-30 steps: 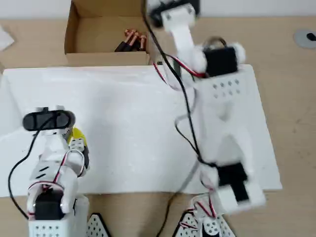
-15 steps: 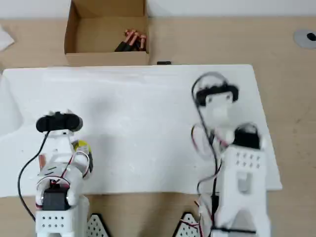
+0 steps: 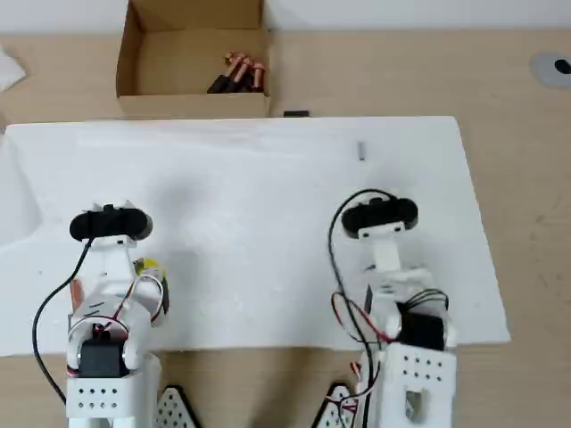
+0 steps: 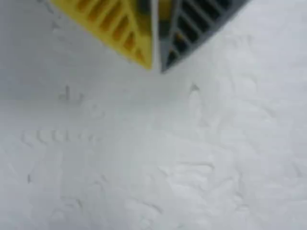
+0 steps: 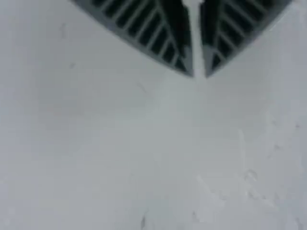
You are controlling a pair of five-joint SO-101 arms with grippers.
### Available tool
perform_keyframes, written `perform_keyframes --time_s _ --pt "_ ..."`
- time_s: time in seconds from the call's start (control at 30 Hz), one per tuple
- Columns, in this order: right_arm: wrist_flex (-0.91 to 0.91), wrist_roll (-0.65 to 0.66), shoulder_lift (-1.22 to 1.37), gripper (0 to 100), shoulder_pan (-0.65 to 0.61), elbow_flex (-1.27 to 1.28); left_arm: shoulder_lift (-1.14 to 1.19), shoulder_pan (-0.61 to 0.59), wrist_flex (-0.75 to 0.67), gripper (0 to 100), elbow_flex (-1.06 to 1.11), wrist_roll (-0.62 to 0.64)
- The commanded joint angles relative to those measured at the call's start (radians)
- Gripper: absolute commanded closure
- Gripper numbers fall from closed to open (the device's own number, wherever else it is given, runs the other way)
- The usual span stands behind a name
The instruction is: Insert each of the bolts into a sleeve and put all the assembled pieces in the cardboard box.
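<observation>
**Right arm withdrawing after a delivery.** A second ago the right arm (image 3: 393, 285) was stretching across to the open brown cardboard box (image 3: 132, 53) at the far left. It is now sitting folded at the near right edge of the white foam sheet (image 3: 241, 232) that covers the wooden worktop (image 3: 522, 178). The left arm (image 3: 107, 294) is resting at the near left, having barely shifted.

The copper-coloured bolts in dark sleeves (image 3: 239, 73) are lying bunched inside the box near its right wall, in the same place throughout.

The right gripper (image 5: 199, 74) is holding its dark ribbed fingers (image 5: 144, 33) drawn together, with only a hairline gap and nothing between them. The left gripper (image 4: 156, 67) is likewise keeping its yellow and grey fingers (image 4: 115, 24) closed on nothing.

(A small grey speck (image 3: 361, 152) is showing on the far right of the sheet now that the arm has cleared it; it is too small to identify.)

Judging from this, a drop into the box is finishing. Whether the speck is a part still waiting to be assembled cannot be told.
</observation>
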Motion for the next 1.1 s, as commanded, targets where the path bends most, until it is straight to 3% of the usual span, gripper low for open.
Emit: perform_keyframes --time_s 0.0,0.2,0.33,1.07 --pt "-0.02 0.063 -0.13 98.8 -0.018 0.041 -0.007 0.006 -0.02 99 -0.005 -0.003" --pt "-0.014 0.066 -0.358 98.8 -0.021 0.124 -0.007 0.006 -0.02 99 -0.005 -0.003" --pt "0.133 0.064 -0.452 98.8 -0.024 0.117 -0.007 0.006 -0.02 99 -0.005 -0.003" --pt "0.173 0.066 -0.452 98.8 -0.022 0.102 -0.007 0.006 -0.02 99 -0.005 -0.003"
